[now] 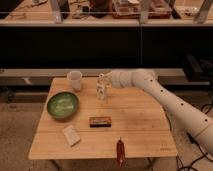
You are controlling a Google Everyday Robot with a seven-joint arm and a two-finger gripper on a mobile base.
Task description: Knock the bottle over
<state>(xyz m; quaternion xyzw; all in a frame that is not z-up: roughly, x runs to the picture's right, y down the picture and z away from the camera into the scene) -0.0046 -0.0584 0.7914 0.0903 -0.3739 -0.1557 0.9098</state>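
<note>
The bottle is small, slim and whitish, and stands upright on the back middle of the wooden table. My gripper, on the end of the white arm that reaches in from the right, sits right at the bottle's top and hides the neck. I cannot tell whether it touches the bottle.
A white cup stands left of the bottle. A green bowl sits at the left. A dark snack bar lies in the middle, a white packet at the front left and a red packet at the front edge.
</note>
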